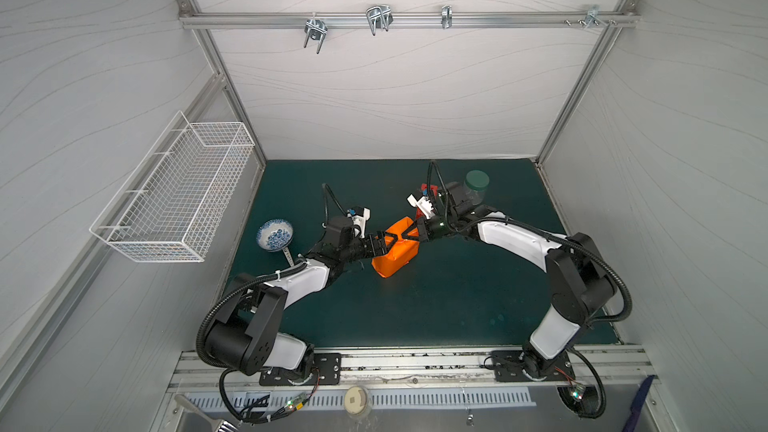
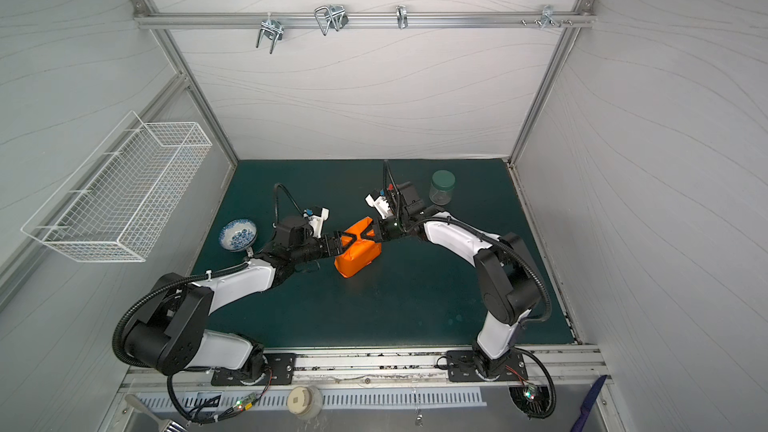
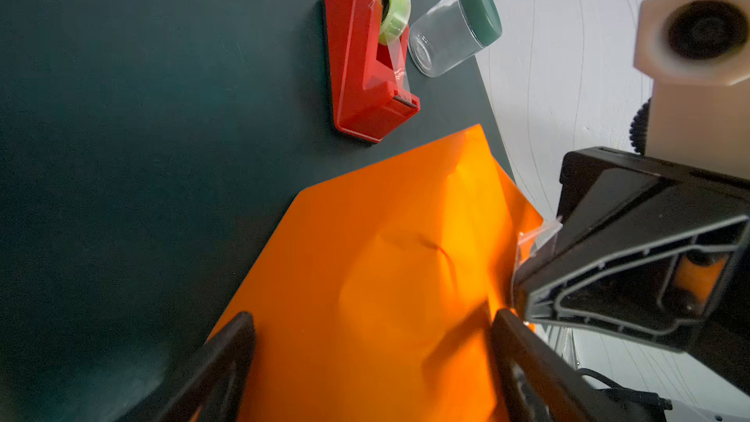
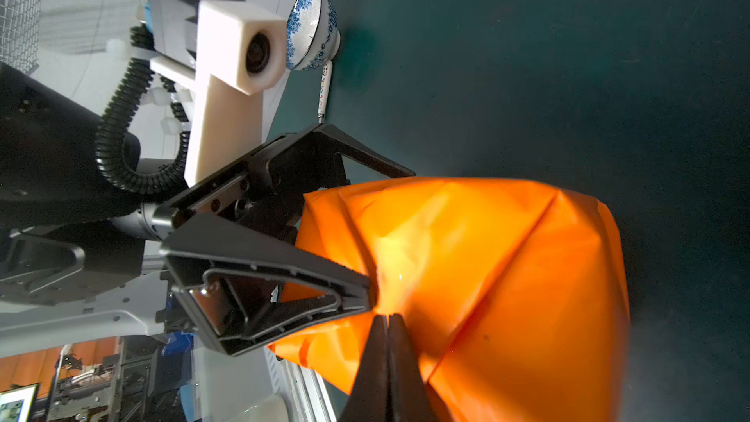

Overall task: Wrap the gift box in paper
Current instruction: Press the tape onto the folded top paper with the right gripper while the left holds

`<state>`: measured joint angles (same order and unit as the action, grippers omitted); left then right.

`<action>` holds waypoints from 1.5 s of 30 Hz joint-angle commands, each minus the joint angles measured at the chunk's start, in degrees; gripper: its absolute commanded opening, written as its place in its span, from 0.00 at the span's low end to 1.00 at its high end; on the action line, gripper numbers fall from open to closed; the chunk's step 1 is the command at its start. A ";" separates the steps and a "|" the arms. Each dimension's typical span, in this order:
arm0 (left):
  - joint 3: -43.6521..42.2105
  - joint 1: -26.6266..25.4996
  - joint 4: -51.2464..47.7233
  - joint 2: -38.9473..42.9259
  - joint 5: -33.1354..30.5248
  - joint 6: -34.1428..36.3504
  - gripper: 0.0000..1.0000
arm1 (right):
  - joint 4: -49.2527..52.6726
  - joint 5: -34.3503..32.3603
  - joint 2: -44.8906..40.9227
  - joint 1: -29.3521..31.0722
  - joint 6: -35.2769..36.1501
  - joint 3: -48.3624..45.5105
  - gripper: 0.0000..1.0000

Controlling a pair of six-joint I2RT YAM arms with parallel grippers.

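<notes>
White panel walls close in a dark green counter (image 1: 457, 305), and reading from the left I see a wire basket (image 1: 174, 197) hung on the wall, then a blue-and-white bowl (image 1: 274, 235) at the mat's edge. Next comes my left hand (image 1: 390, 239), released and spread wide over the parcel. One finger lies along the parcel's far edge and the other's tip rests on the paper (image 1: 392, 261) where the folds meet. I cannot tell whether that counts as a squeeze. The paper sits near the middle of the counter, folded into a lumpy orange bundle. The gift box shows nowhere, so I judge it is fully inside. Meeting it from the other side is my right hand (image 4: 387, 320), clenched on a short strip of clear tape (image 3: 537, 235), its tip touching the paper just beside my left fingertip. This looks like the taping of an end flap, late in the job. To do it well I should keep the left fingertip pinning the fold and lay the tape flat across the seam. I should rub it down before letting go, so the flap cannot spring open. The sheet is thin, so I would press gently rather than drag. Behind my right arm stand the red tape dispenser (image 3: 365, 71) and a green-lidded glass jar (image 1: 476, 187).
</notes>
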<state>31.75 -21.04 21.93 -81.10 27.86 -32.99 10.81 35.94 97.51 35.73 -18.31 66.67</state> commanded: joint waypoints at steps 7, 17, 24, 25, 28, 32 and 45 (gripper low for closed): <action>-1.34 0.12 -8.75 -1.60 -1.36 2.32 0.92 | 1.72 -9.35 -2.66 1.91 8.50 -2.31 0.06; -1.29 0.12 -8.55 -2.04 -0.90 2.23 0.92 | -1.84 -11.89 -3.31 2.44 11.57 -4.10 0.15; -1.22 0.12 -8.57 -2.10 -0.82 2.22 0.92 | -2.02 -13.48 -2.33 2.60 12.50 -3.58 0.24; -1.20 0.12 -8.52 -2.13 -0.79 2.23 0.92 | -2.10 -13.44 -2.26 2.57 12.37 -3.24 0.25; -1.17 0.12 -8.49 -2.22 -0.79 2.23 0.92 | -2.23 -12.53 -2.11 2.60 11.43 -1.94 0.29; -1.08 0.12 -8.50 -2.37 -0.78 2.31 0.92 | -1.69 -12.46 -2.39 2.51 10.37 0.60 0.33; -1.00 0.12 -8.32 -2.44 -0.44 2.32 0.92 | -1.52 -11.39 -9.71 1.01 7.28 -1.55 0.40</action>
<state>31.77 -20.99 21.96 -81.21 28.40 -32.99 8.88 24.05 92.51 37.01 -10.11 66.37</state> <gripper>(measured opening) 0.918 0.396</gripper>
